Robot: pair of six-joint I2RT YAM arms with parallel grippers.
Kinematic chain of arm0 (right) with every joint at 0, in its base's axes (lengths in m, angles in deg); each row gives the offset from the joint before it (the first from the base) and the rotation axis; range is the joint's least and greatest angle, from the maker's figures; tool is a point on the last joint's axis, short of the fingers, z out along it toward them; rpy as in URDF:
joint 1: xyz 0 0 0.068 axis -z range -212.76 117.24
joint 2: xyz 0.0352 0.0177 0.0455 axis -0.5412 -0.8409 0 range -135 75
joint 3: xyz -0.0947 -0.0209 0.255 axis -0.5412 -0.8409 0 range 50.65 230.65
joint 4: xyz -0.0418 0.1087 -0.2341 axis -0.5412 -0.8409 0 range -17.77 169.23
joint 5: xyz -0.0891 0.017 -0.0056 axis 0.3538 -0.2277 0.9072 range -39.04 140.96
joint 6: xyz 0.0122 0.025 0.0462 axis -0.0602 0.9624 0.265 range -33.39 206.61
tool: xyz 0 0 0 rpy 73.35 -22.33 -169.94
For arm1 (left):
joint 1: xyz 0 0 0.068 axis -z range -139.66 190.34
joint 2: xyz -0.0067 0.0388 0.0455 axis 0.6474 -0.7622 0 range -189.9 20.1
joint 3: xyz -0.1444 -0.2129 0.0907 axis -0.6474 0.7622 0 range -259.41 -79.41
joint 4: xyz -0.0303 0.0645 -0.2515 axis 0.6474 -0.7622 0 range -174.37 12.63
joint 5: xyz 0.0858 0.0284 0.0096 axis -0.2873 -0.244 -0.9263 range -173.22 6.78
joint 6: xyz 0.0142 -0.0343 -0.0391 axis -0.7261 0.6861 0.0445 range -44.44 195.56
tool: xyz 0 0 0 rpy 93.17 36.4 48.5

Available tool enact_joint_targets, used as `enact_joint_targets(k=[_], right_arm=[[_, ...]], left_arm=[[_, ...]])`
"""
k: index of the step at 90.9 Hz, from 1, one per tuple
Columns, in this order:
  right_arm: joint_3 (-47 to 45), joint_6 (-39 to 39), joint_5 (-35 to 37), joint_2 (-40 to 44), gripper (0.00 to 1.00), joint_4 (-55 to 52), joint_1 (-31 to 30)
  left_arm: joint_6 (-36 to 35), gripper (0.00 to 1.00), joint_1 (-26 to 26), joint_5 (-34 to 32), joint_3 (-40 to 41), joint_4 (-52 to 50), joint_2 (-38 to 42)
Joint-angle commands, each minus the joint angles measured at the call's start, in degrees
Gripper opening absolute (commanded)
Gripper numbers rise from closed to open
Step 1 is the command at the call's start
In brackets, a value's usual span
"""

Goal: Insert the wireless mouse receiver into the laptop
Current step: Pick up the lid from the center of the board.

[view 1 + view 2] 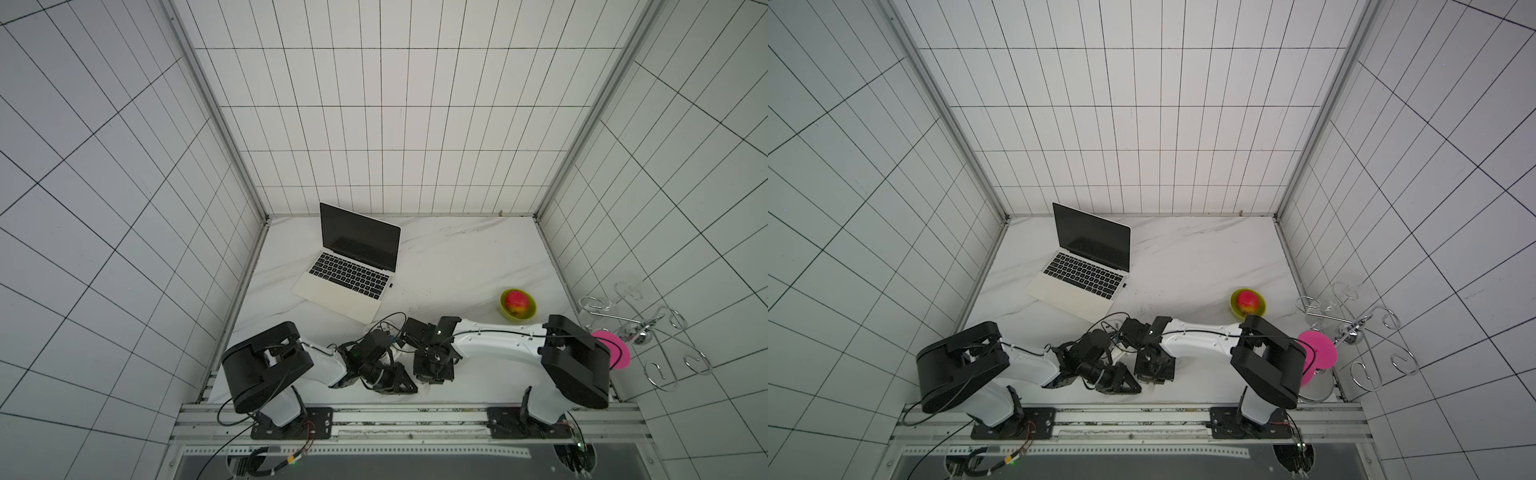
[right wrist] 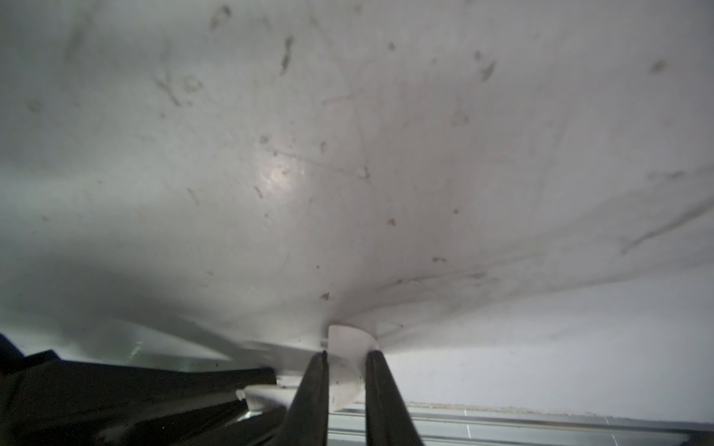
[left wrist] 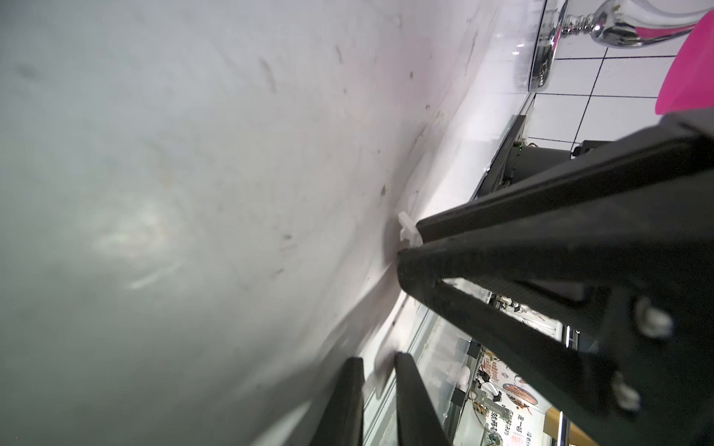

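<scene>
The laptop stands open at the back left of the table, its screen dark. A tiny black stub, by its look the wireless mouse receiver, sits against the laptop's right side edge; I cannot tell whether it is plugged in. Both grippers meet near the table's front middle, far from the laptop. My right gripper is shut on a thin curved white plastic piece. My left gripper has its fingers close together. In the right wrist view its fingers hold the piece's other end.
A green bowl holding a red-yellow fruit stands at the right. A pink disc-shaped object and a chrome wire rack sit at the right edge. The metal rail runs along the front.
</scene>
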Motion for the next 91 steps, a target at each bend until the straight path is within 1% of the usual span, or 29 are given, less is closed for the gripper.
enact_joint_targets(k=[1,6,11,16,19,24,30,38,41,48,54,61,69,79,87,91], right_arm=[[-2.7,-0.1,1.9,0.0,0.18,1.0,-0.5],[-2.6,-0.5,2.8,1.6,0.2,0.5,-0.4],[-2.1,-1.4,4.2,3.8,0.26,-0.6,0.0],[-1.3,-2.4,6.4,6.4,0.31,-3.3,0.9],[-0.9,-2.9,8.3,9.1,0.34,-4.8,1.5],[-0.7,-4.3,11.2,13.6,0.4,-5.7,3.2],[-0.8,-6.6,13.0,18.8,0.46,-5.4,6.1],[-1.3,-12.2,12.1,26.4,0.51,-2.7,11.3],[-1.8,-14.7,11.0,28.9,0.58,-1.5,12.8],[-4.0,-20.3,5.2,34.7,0.68,5.3,17.3],[-6.4,-24.9,-2.1,39.5,0.71,12.3,20.5],[-9.3,-26.1,-11.0,42.6,0.74,21.2,23.8],[-11.6,-23.8,-22.2,42.3,0.74,30.1,26.9],[-13.7,-18.1,-35.0,39.4,0.74,44.4,28.1],[-15.2,-12.7,-39.2,37.5,0.74,55.7,28.1],[-15.4,-11.4,-40.3,36.7,0.74,58.5,28.1]], left_arm=[[0.8,0.13,0.3,-1.5,-0.3,1.9,0.0],[1.0,0.09,0.3,-2.0,0.0,1.9,1.1],[1.1,0.04,0.3,-2.9,0.2,1.1,2.8],[0.8,0.01,0.3,-4.0,0.0,-0.9,4.8],[0.1,0.0,0.3,-5.2,-0.5,-3.9,6.5],[-1.6,0.0,0.2,-7.2,-1.7,-8.7,9.7],[-3.3,0.0,-0.2,-9.6,-3.5,-15.2,13.8],[-5.0,0.0,-3.0,-10.4,-5.2,-20.6,20.1],[-5.3,0.0,-4.9,-9.9,-5.6,-21.8,22.4],[-5.5,0.0,-10.3,-7.0,-6.0,-22.6,27.8],[-5.4,0.0,-15.2,-3.8,-6.4,-22.6,31.4],[-5.7,0.0,-20.1,0.6,-7.9,-22.8,33.6],[-4.7,0.0,-23.9,7.2,-9.4,-19.2,34.2],[-1.7,0.0,-24.5,12.8,-10.6,-11.8,34.0],[0.3,0.0,-24.5,15.3,-11.4,-7.7,34.1],[0.5,0.0,-24.4,16.1,-11.9,-7.2,34.3]])
